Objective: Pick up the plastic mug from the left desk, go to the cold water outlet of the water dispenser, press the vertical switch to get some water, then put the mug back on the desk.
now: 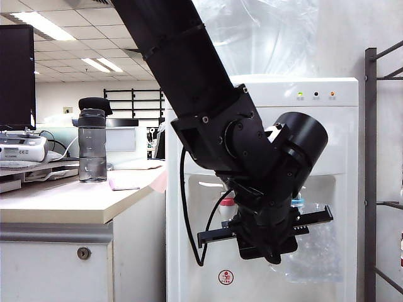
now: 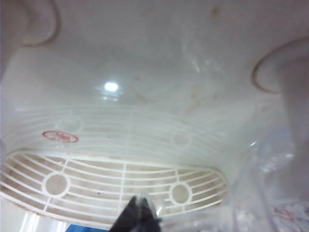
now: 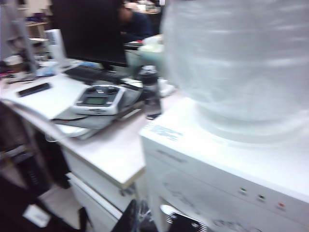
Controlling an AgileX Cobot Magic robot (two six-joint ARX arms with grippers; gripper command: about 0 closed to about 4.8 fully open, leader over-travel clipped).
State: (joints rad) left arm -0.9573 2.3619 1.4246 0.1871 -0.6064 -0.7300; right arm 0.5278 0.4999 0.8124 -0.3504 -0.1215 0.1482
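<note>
Receiving bright, even light from ceiling panels [image 1: 38,24] in the exterior view, sharp throughout but leaving the black arm [image 1: 189,82] nearly featureless. Showing soft blur and a white glare spot [image 2: 111,86] inside the water dispenser [image 2: 154,58] recess. Smearing heavily in the right wrist view, overexposing the big clear bottle [image 3: 231,58]

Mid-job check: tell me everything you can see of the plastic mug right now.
The clear plastic mug with rippled walls sits inside the white water dispenser's recess, below the blue-collared cold water outlet, partly hidden by the left gripper. In the left wrist view it is a blurred transparent wall beside the shut black fingertips, above the white drip grille. Handle, water level and exact grip cannot be made out. The right gripper hangs near the top of the dispenser.
</note>
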